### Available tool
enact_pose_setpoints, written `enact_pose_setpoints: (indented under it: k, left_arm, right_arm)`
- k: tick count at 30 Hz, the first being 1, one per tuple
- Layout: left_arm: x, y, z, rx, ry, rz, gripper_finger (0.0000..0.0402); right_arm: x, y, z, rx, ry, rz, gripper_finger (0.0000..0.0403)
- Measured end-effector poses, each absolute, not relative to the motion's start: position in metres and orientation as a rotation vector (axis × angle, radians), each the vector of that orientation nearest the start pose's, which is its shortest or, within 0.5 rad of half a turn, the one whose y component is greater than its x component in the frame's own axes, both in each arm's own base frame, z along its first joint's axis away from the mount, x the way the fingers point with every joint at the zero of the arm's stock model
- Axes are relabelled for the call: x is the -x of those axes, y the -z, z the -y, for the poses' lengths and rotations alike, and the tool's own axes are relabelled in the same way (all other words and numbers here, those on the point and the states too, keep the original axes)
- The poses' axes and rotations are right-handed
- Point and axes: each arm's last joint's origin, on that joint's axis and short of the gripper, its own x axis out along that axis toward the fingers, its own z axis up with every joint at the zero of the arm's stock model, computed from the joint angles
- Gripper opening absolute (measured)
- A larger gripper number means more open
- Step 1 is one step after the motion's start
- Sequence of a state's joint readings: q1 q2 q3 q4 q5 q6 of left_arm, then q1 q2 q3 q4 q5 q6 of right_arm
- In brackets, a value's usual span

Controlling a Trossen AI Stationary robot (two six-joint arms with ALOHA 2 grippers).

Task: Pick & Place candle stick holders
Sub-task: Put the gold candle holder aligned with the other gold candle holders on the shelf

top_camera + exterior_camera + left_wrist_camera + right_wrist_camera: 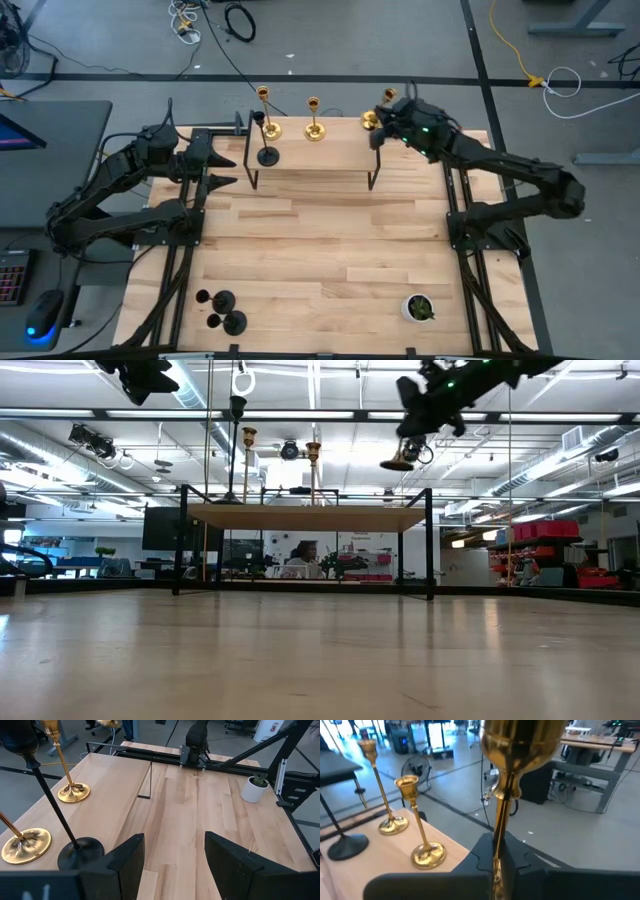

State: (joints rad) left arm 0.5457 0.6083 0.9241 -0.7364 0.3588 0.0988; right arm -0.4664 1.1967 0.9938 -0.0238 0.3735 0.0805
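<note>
A gold holder (502,810) is held by its thin stem in the closed right pincer (385,118) above the shelf (310,155); a slip or tilt is risked near two standing gold holders (314,128); the left pincer (172,857) is kept half open.

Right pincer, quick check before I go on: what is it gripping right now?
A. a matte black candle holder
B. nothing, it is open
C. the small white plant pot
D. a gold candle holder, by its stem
D: the right wrist view shows the right pincer shut on the thin stem of a gold candle holder, and the high view puts it at the raised shelf's right end.
</note>
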Motion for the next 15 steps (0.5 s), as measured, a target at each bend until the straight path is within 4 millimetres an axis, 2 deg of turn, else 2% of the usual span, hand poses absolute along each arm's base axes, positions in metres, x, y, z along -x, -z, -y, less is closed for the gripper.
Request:
enact_pose_setpoints:
  k: [6,15]
  left_arm:
    - [-0.094,-0.349,-0.045,0.087,-0.164,-0.388,0.0208]
    - [-0.094,-0.349,-0.045,0.087,-0.165,-0.388,0.0208]
  right_arm:
    - [-0.268,-0.323,0.144,-0.092,0.766,-0.282,0.0002]
    - [-0.282,-0.303,0.151,-0.127,0.745,-0.363,0.0002]
